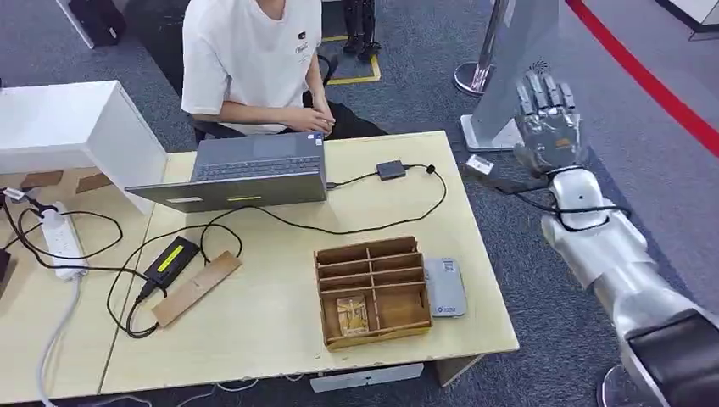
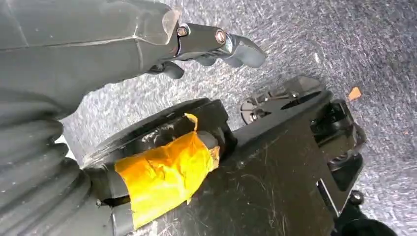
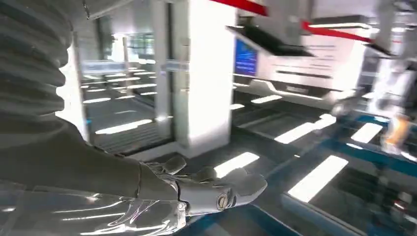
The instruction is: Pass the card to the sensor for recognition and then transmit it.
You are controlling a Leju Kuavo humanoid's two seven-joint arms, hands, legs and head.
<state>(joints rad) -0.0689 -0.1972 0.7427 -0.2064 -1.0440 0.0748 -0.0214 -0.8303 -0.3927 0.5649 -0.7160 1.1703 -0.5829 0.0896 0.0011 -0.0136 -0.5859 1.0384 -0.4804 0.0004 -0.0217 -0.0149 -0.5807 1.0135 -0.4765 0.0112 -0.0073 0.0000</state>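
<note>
- The card [image 1: 351,314] lies in a front compartment of the wooden tray [image 1: 326,280] on our table [image 1: 280,339]; we judge it light, thin and stiff, best pinched by an exposed edge.
- The grey sensor [image 1: 445,287] sits just beside the tray.
- Our right hand [image 1: 547,119] is raised off the table's right side, fingers spread, holding nothing.
- Our left hand [image 2: 216,46] hangs above the floor, fingers open, holding nothing.

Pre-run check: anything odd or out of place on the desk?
Mostly tidy. The wooden organizer sits slightly askew, a card in one compartment. The right robot hand is raised off to the side over carpet, empty.
</note>
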